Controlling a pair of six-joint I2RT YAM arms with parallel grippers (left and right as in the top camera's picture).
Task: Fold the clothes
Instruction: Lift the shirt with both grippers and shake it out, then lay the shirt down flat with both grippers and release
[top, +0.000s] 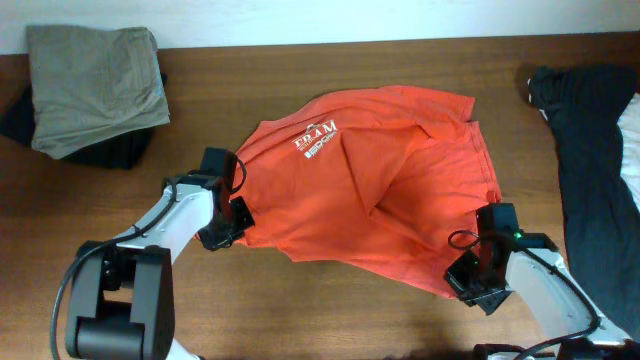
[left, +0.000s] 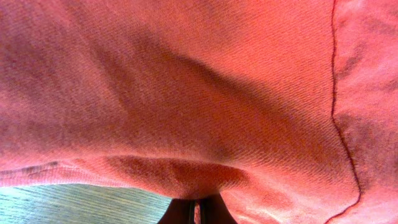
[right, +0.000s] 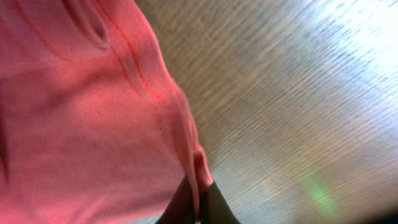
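T-shirt (top: 380, 190), red-orange with white print, lies rumpled and half spread, stretched between the two grippers with loose folds across its middle. The left gripper (top: 232, 215) is at its left edge. In the left wrist view the jaws are pressed nearly together on a fold of the cloth just above the hem. The right gripper (top: 472, 272) is at the near right corner, and its wrist view shows the jaws closed the same way on a bunched bit of stitched edge.

The cotton looks light, soft and limp. It should drape and sag rather than hold a line, and it may drag on the wood instead of sliding cleanly. Seamed hems and corners look like the surest places to pinch.

The bare wooden table (top: 330, 310) gives room ahead of both grippers. A khaki folded garment (top: 95, 85) lies well beyond the left gripper, and a black garment (top: 600, 150) lies just outside the right one, near enough to snag
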